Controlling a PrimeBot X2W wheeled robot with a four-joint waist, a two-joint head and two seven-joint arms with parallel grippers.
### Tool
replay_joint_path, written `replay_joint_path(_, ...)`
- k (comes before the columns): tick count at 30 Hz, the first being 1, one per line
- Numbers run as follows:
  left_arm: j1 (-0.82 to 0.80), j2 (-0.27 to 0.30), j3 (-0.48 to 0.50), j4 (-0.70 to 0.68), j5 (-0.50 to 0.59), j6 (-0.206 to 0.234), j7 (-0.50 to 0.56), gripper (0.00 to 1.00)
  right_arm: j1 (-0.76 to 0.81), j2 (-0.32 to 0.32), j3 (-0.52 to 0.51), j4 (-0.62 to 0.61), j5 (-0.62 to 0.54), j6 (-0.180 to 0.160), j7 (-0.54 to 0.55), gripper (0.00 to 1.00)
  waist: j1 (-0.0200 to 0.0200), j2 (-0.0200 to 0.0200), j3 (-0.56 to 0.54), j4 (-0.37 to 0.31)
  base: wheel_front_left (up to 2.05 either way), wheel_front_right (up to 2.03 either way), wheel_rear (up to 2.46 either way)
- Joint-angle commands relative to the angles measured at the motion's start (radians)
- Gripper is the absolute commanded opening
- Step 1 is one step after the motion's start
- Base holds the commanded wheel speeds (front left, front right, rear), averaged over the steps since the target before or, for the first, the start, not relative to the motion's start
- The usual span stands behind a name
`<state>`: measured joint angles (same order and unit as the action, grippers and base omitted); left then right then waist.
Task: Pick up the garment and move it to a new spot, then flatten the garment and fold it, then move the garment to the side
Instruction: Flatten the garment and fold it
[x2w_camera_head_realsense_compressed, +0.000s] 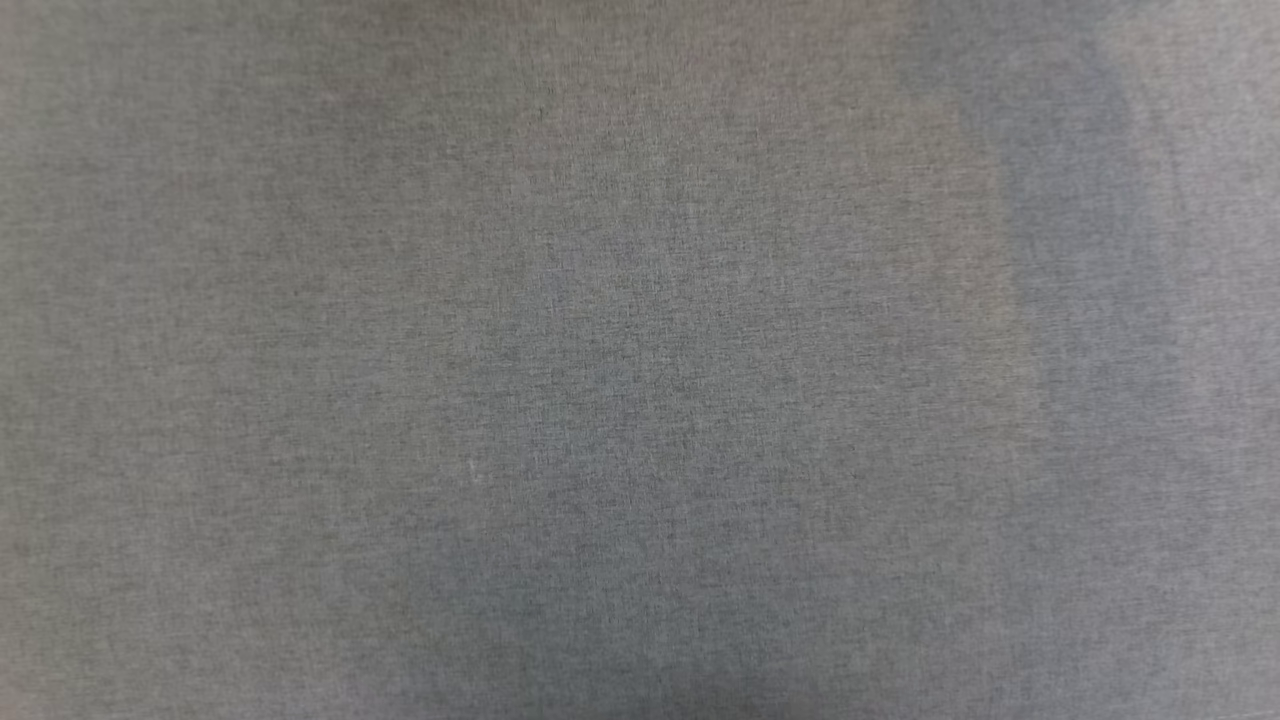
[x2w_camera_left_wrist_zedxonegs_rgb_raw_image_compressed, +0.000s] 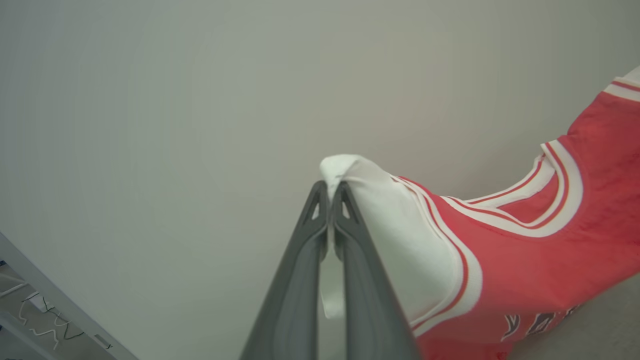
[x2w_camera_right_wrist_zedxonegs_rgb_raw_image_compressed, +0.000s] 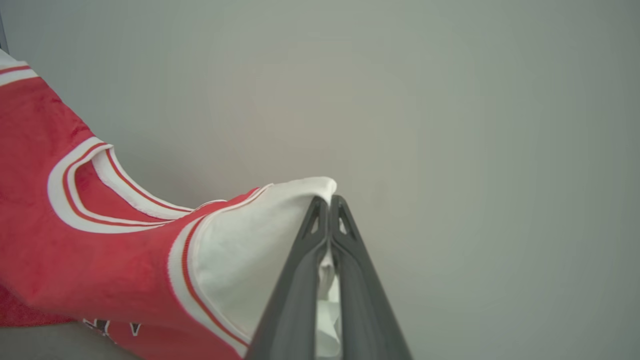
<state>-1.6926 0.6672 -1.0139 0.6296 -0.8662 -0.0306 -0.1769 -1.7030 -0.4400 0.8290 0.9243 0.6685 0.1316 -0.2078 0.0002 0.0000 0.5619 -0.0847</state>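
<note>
The garment (x2w_camera_left_wrist_zedxonegs_rgb_raw_image_compressed: 525, 260) is a red jersey T-shirt with white sleeves and striped trim, held up between both arms in front of a pale wall. In the left wrist view my left gripper (x2w_camera_left_wrist_zedxonegs_rgb_raw_image_compressed: 330, 187) is shut on the tip of one white sleeve, and the shirt stretches away to the right. In the right wrist view my right gripper (x2w_camera_right_wrist_zedxonegs_rgb_raw_image_compressed: 328, 202) is shut on the other white sleeve of the garment (x2w_camera_right_wrist_zedxonegs_rgb_raw_image_compressed: 75, 250), which stretches off to the left. The striped collar (x2w_camera_left_wrist_zedxonegs_rgb_raw_image_compressed: 555, 210) sags between the two grips. Black lettering shows at the bottom edge of both wrist views.
The head view looks down on a plain grey cloth surface (x2w_camera_head_realsense_compressed: 640, 360). At the lower left of the left wrist view a grey frame bar (x2w_camera_left_wrist_zedxonegs_rgb_raw_image_compressed: 55, 305) runs diagonally, with cables on the floor beyond it.
</note>
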Motion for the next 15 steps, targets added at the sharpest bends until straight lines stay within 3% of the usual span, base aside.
replay_joint_path(1, 0.05, -0.003, -0.002, 0.008, -0.017, -0.003, -0.019, 0.0, 0.054, 0.001, 0.013, -0.009, 0.016, -0.001, -0.018, 0.0, -0.0002, 0.0, -0.038, -0.001, 0.0, 0.0, 0.0)
replay_joint_path(10, 0.332, -0.015, -0.004, 0.001, -0.062, 0.024, -0.078, 0.0, 0.346, -0.028, 0.067, -0.105, 0.089, -0.001, -0.051, 0.0, -0.0002, 0.0, -0.148, -0.001, 0.0, 0.0, 0.0)
replay_joint_path(15, 0.534, -0.003, 0.048, -0.052, -0.074, 0.044, -0.084, 0.0, 0.523, -0.045, 0.055, -0.176, 0.099, -0.001, -0.053, 0.0, -0.0002, 0.0, -0.212, 0.006, 0.0, 0.0, 0.0)
